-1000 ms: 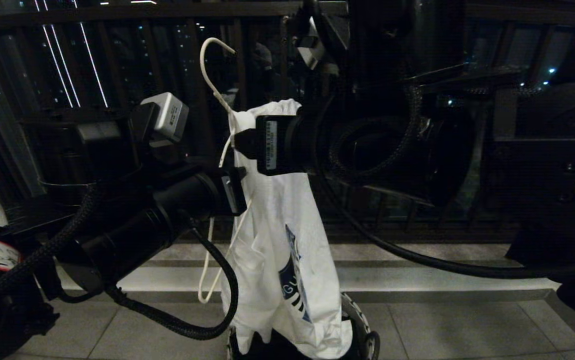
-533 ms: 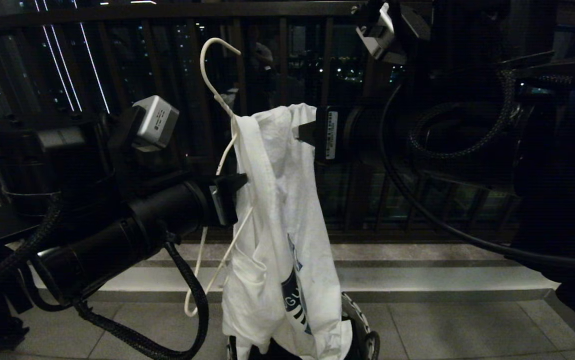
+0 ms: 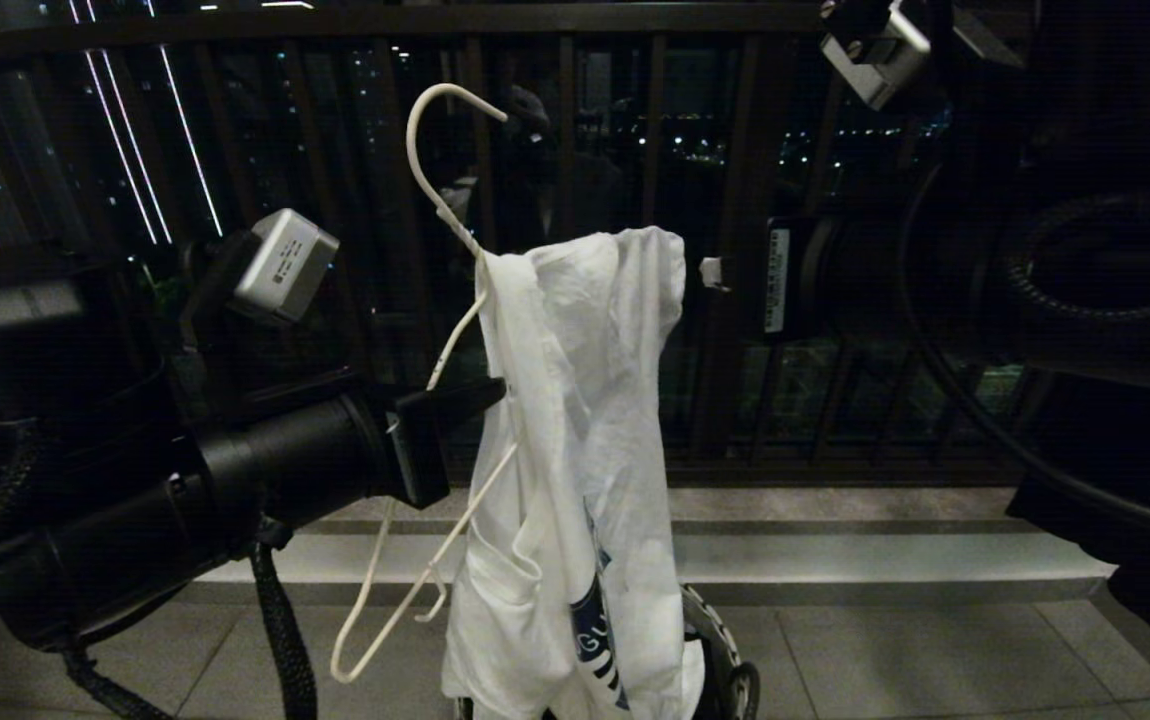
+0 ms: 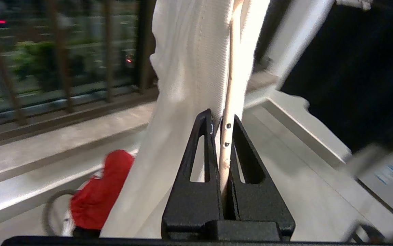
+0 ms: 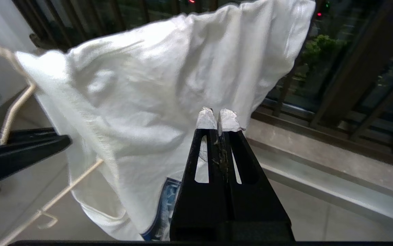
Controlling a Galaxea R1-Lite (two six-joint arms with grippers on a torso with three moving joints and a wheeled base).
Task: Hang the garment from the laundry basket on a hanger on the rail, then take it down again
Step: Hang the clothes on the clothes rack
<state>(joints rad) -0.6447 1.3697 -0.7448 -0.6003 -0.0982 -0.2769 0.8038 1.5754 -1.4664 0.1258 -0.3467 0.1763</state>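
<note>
- Clearly, the left gripper point(image 4: 221, 119) is clamped on the thin white wire hanger point(image 3: 435, 200), holding it up tilted before the dark brown balcony railing point(image 3: 335, 20).
- White short-sleeved T-shirt point(image 3: 575, 420) with a dark blue chest graphic hangs bunched over the hanger's one arm (above the white lattice basket point(image 3: 720, 650)).
- Right gripper point(image 5: 218, 119), fingers pressed together and empty, sits just beside the shirt, not touching.
- Red cloth point(image 4: 97, 191) lies in the basket.

Your T-shirt point(image 3: 575, 440) runs off the head view's bottom edge, hem unseen; its chest print point(image 3: 597, 640) is folded, lettering unreadable. The basket point(image 3: 725, 650) is mostly hidden behind the cloth. One hanger point(image 3: 440, 330) arm is buried inside the shirt. Left wrist background's blurred, red cloth point(image 4: 99, 191) partly covered.
</note>
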